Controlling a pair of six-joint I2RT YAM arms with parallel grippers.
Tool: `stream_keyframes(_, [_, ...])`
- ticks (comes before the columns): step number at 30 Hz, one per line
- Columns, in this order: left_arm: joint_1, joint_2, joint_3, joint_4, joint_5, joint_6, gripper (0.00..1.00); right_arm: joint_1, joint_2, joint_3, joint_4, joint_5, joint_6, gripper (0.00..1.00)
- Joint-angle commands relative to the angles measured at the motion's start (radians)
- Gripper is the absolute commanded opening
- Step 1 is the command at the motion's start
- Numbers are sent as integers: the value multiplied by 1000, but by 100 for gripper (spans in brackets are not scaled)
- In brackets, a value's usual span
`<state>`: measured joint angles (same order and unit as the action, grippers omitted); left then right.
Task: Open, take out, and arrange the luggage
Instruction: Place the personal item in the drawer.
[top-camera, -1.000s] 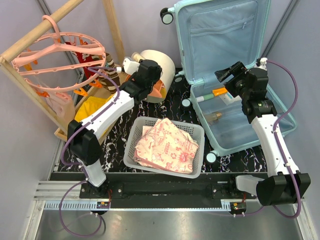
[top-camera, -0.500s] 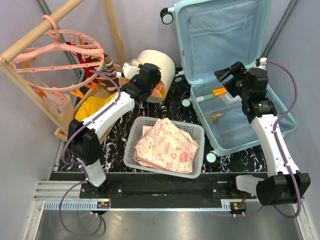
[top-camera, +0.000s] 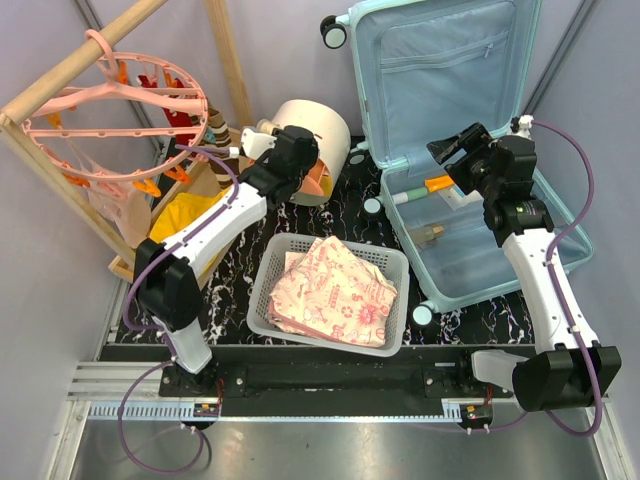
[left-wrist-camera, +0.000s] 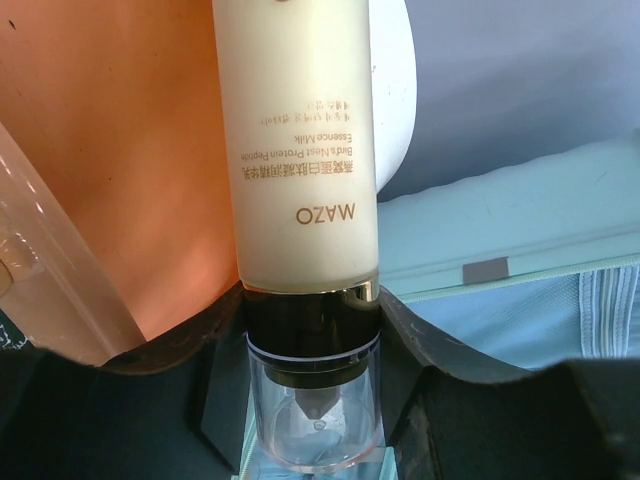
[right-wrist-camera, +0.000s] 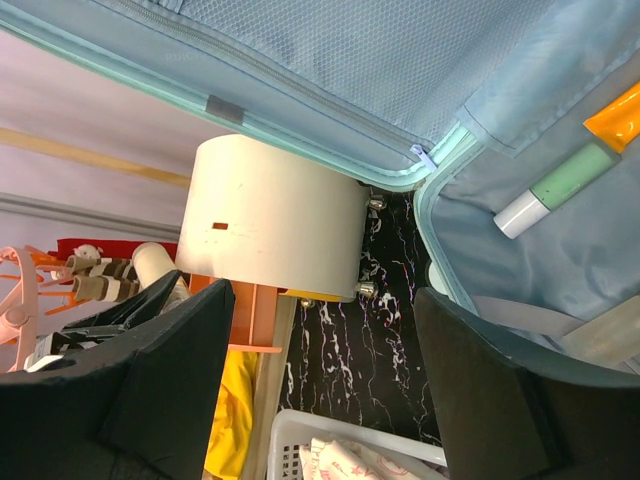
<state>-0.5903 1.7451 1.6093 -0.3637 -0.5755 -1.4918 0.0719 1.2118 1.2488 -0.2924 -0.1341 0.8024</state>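
Note:
The pale mint-blue luggage (top-camera: 500, 250) lies open at the right, its lid (top-camera: 450, 70) standing upright. A green tube with a white cap, an orange tube and a small bottle (top-camera: 430, 232) lie in its base. My left gripper (top-camera: 285, 160) is shut on a cream "MAZO" bottle (left-wrist-camera: 300, 150) with a clear cap, held at the orange opening of the cream drawer box (top-camera: 320, 130). In the left wrist view the gripper (left-wrist-camera: 315, 400) clamps the bottle's black collar. My right gripper (top-camera: 455, 150) is open and empty above the luggage's left rim; it also shows in the right wrist view (right-wrist-camera: 325, 380).
A white perforated basket (top-camera: 263, 280) with pink patterned cloth sits at the front middle of the black marbled table (top-camera: 350, 215). A pink round clip hanger (top-camera: 120, 110) hangs from a wooden rack (top-camera: 60, 75) at the left, above a yellow cloth (top-camera: 180, 215).
My left gripper has shifted slightly down with the bottle at the drawer box. The pink hanger has swung a little. The right arm has barely moved.

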Motion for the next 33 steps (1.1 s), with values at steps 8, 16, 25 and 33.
stream_keyframes(8, [12,-36,47,83,-11,27,66,-3,2,-5,41,-28,4,82])
stream_keyframes(16, [14,-25,64,97,-14,59,67,-3,5,-8,42,-27,3,82])
stream_keyframes(25, [3,-12,135,167,-9,214,67,-3,8,-11,42,-27,6,82])
stream_keyframes(33, [-14,-47,98,169,6,206,69,-1,17,-6,42,-25,4,82])
